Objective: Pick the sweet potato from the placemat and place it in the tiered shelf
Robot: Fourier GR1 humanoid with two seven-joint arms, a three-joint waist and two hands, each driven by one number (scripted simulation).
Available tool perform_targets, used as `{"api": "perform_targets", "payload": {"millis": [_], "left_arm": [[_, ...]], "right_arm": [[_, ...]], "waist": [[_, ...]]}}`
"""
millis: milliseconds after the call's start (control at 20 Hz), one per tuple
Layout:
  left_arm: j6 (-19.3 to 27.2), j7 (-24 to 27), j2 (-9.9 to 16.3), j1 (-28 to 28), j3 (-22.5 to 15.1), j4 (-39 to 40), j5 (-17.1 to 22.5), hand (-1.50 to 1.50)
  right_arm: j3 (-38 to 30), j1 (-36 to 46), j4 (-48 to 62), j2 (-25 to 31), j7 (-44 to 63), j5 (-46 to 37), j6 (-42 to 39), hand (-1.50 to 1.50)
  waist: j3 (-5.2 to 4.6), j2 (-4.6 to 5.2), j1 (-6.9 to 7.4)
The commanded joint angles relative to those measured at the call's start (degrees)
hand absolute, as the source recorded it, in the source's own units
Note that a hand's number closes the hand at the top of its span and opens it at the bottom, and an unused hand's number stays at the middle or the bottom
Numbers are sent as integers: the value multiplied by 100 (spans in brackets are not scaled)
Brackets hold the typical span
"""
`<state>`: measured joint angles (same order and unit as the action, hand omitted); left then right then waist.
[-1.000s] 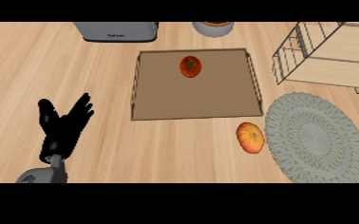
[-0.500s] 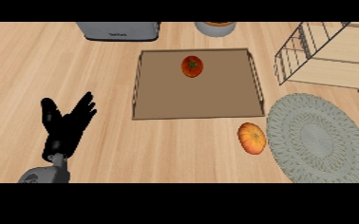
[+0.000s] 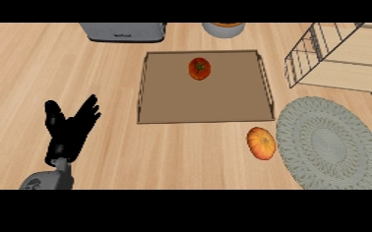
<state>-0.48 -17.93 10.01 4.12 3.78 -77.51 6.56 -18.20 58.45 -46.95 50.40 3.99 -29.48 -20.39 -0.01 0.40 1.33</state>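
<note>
Wooden counter (image 3: 109,78), viewed steeply from above. At lower left, left hand (image 3: 67,130), black, fingers spread and straight, pointing up and slightly right, holding nothing, resting above a grey forearm (image 3: 49,179) at the lower edge. No sign of the right hand.

In the middle, a brown tray (image 3: 207,101) with raised rims, rectangular, lying flat. On its upper part, a red tomato (image 3: 199,68), dark stem on top, close to the far rim but well apart from the others.

At right, a round grey placemat (image 3: 330,145), woven in rings, partly cut by the right edge. Just beside its left edge, on bare wood rather than on the mat, an orange, ribbed, oval thing (image 3: 262,143), presumably the sweet potato, lying below the tray's lower right corner; touching the mat's edge or just short of it, cannot tell which.

At upper right, the shelf (image 3: 330,56), light wooden boards with a black wire side, tilted in view, well apart from the sweet potato.

Along the top edge, a grey toaster (image 3: 123,31) at left of centre and a grey bowl (image 3: 223,29) with something orange inside, only partly visible.
</note>
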Motion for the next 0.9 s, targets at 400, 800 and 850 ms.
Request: {"api": "perform_targets", "payload": {"millis": [400,800,850], "left_arm": [[-152,31,72,32,142,-4,87,0],[-23,294,-132,-145,97,111,-35,0],[3,279,-128,-137,21,174,-152,0]], "right_arm": [[131,679,1759,-29,-1303,-531,865,150],[197,979,2385,149,-1645,-759,893,150],[420,885,2182,-106,-1614,-930,1050,150]], "waist": [[3,11,19],[3,13,19],[1,2,-8]]}}
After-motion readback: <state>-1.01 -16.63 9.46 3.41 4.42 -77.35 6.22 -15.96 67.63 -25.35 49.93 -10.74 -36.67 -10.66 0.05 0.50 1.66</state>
